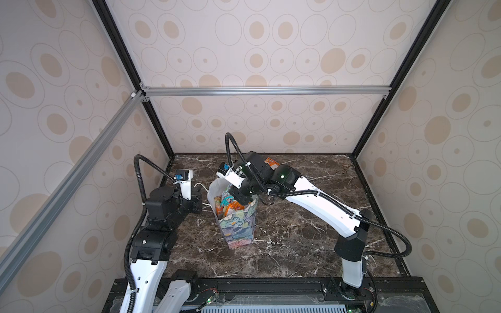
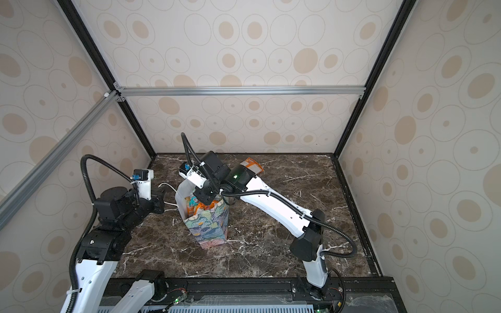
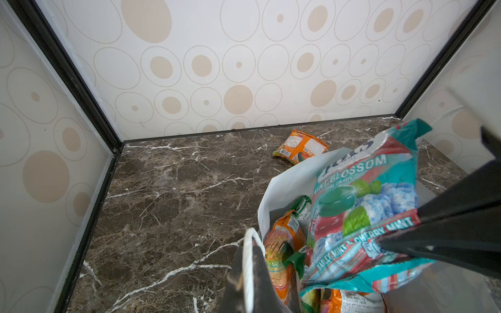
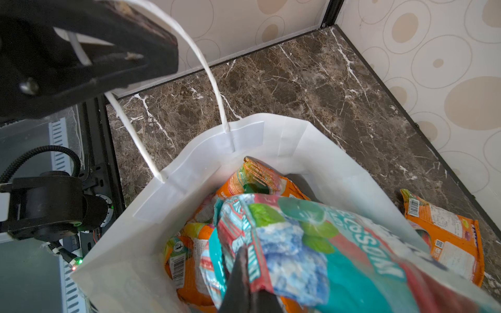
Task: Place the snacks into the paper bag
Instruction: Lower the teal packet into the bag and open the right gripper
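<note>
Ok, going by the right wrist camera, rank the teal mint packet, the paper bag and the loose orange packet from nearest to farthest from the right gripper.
1. teal mint packet: clamped in the right gripper.
2. paper bag: its open mouth lies just below the gripper.
3. loose orange packet: lying on the table, outside the bag.

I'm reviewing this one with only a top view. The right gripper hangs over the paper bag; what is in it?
Observer: The right gripper is shut on a teal Mint Blossom packet above the paper bag mouth.
Operator: And the left gripper?
Observer: The left gripper is shut on the bag's white cord handle.
Operator: Any packet outside the bag?
Observer: One orange packet lies on the table, barcode side up.
</note>
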Robot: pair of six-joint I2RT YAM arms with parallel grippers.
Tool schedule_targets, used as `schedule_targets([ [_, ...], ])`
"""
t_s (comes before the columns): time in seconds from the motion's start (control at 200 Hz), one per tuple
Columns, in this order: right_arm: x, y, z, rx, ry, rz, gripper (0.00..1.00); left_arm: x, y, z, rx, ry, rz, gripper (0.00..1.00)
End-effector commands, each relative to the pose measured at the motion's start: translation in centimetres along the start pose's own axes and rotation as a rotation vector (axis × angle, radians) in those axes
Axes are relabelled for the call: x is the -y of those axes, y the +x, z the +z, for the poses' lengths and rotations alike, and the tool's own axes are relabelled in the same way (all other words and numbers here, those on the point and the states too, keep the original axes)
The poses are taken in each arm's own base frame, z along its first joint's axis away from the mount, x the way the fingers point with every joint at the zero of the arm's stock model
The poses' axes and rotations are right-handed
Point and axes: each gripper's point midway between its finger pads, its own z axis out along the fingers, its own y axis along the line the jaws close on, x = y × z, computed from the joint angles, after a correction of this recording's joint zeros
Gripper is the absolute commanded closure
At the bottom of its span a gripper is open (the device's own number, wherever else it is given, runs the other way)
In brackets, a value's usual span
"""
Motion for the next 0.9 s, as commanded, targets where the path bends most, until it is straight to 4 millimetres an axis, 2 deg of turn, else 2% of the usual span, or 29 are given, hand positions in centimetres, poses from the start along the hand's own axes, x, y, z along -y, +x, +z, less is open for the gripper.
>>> schedule_targets([
  [0.0, -0.3, -0.9, -0.2, 0.026, 0.007, -0.019, 1.00, 0.2, -1.4, -0.7, 0.034, 0.004, 0.029, 0.97],
  [0.29, -0.2, -0.3, 1.3, 0.006, 0.016, 0.012, 1.00, 0.2, -1.3, -0.7, 0.035, 0.004, 0.027, 0.97],
  [0.595, -0.3, -0.1, 2.3, -0.004, 0.020, 0.029, 0.85, 0.2, -1.3, -0.8, 0.036, 0.004, 0.029, 0.96],
  [0.695, 0.0, 0.0, 2.3, -0.009, 0.036, 0.027, 0.75, 0.2, -1.3, -0.8, 0.037, 0.003, 0.029, 0.96],
  [0.895, 0.1, -0.7, 1.4, 0.010, 0.047, 0.014, 0.75, 0.2, -1.3, -0.8, 0.036, 0.002, 0.029, 0.96],
])
